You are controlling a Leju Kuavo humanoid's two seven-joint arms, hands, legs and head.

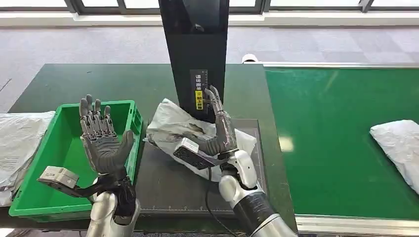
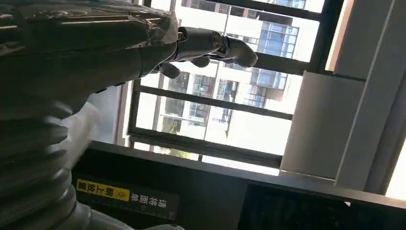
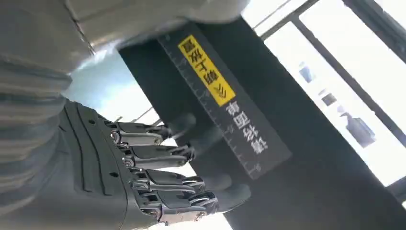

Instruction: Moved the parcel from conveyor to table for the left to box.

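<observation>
I see my right hand (image 1: 221,129) spread and holding nothing, raised just over the crumpled grey parcel (image 1: 174,124) lying on the black mat (image 1: 168,182) against the scanner post (image 1: 195,54), my left hand (image 1: 103,140) equally free above the green bin (image 1: 59,148).

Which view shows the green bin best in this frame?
The head view: the green bin shows almost whole, its rim and inside visible, on the table behind the raised left hand. The wrist views point up at windows and the black post, giving nothing of the bin.
</observation>
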